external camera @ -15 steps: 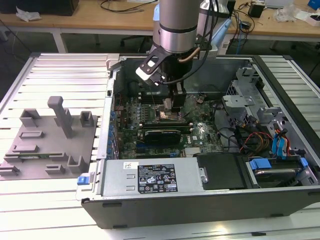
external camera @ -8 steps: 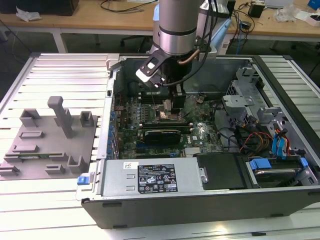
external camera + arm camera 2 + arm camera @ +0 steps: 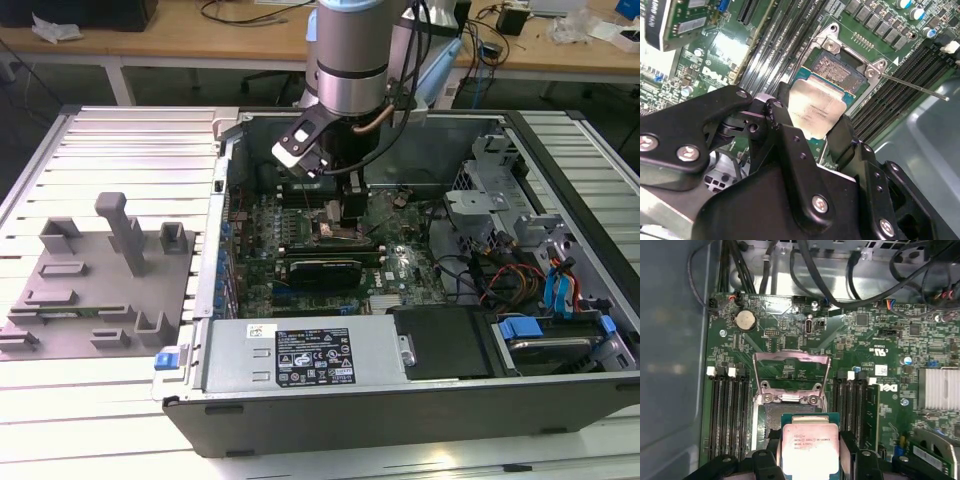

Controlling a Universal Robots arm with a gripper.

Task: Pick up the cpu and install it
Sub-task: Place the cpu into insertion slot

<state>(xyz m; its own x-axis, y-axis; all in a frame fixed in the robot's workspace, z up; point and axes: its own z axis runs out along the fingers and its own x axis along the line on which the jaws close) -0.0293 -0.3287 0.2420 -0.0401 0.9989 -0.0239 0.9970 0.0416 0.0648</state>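
Tool [image 3: 810, 121] clamped on cpu [image 3: 812, 107] edges, hovering close over mobo socket [image 3: 837, 70].

A: Small items, counted?
B: cpu [image 3: 810, 452]: one. socket [image 3: 836, 69]: one. coin battery [image 3: 745, 319]: one.
A: Larger units?
B: computer case [image 3: 300, 420]: one. power supply [image 3: 310, 355]: one. grey fixture tray [image 3: 100, 262]: one. robot arm [image 3: 347, 50]: one.

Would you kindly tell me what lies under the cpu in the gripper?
The open socket on the green motherboard lies beneath the cpu, which the gripper grips. Its contact field shows beyond the chip's edge; the part directly below is covered.
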